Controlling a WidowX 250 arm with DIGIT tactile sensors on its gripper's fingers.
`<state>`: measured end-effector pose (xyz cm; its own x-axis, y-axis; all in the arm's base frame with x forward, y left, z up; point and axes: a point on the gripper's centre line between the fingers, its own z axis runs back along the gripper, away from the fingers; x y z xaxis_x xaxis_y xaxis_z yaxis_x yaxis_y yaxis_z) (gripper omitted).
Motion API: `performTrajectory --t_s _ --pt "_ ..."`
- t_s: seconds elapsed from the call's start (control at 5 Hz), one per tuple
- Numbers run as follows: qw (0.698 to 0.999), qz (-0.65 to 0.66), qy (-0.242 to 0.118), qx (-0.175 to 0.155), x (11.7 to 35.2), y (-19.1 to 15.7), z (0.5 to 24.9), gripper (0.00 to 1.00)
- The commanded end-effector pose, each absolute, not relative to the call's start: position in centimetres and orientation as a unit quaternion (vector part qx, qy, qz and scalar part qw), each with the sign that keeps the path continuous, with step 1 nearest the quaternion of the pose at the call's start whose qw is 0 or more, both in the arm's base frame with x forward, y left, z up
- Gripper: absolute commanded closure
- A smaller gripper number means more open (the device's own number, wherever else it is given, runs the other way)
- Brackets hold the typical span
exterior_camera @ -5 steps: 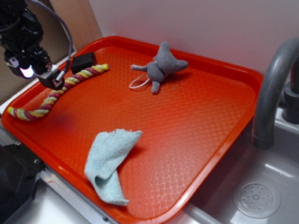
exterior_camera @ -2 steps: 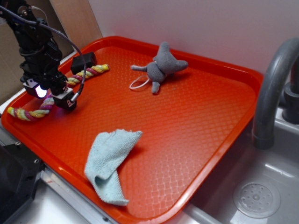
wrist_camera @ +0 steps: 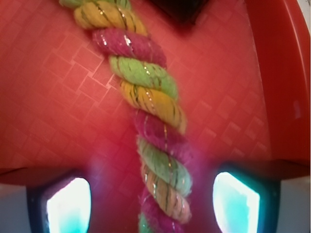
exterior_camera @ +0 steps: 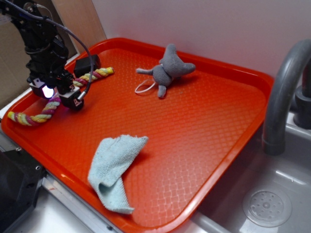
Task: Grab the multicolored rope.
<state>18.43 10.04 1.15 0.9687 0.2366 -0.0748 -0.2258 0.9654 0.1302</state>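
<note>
The multicolored rope (exterior_camera: 95,74), twisted from yellow, pale green and maroon-pink strands, lies along the far left side of the red tray (exterior_camera: 218,121). My gripper (exterior_camera: 60,95) is low over the rope's middle and stands open astride it. In the wrist view the rope (wrist_camera: 146,92) runs straight down the middle between the two glowing fingertips (wrist_camera: 68,204), with a gap of tray on each side. Neither pad touches the rope, and the gripper (wrist_camera: 151,204) holds nothing.
A grey plush toy (exterior_camera: 168,68) lies at the back of the tray and a light blue cloth (exterior_camera: 114,167) at its front. A black block (exterior_camera: 87,63) sits by the rope's far end. A grey faucet (exterior_camera: 282,97) and sink (exterior_camera: 266,206) stand to the right.
The gripper has come down from above the rope to tray level, straddling the rope's middle. The rope, toy and cloth have not moved.
</note>
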Motion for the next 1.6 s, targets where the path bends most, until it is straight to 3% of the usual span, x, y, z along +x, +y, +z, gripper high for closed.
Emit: performTrajectory --t_s 0.0,0.4,0.6,0.8,1.0,1.4 --pt "0.991 0.112 0.054 0.043 17.9 10.7 0.1 1.0" --pt "0.992 0.109 0.041 0.054 18.4 11.2 1.2 1.0" --pt "0.994 0.083 0.016 0.071 19.1 10.6 3.0 1.0" --pt "0.992 0.08 -0.021 0.093 19.3 7.7 6.9 1.0" --pt "0.993 0.083 -0.038 0.077 19.1 4.7 10.9 1.0" --pt "1.0 0.001 -0.025 0.005 18.3 -2.4 17.5 1.0"
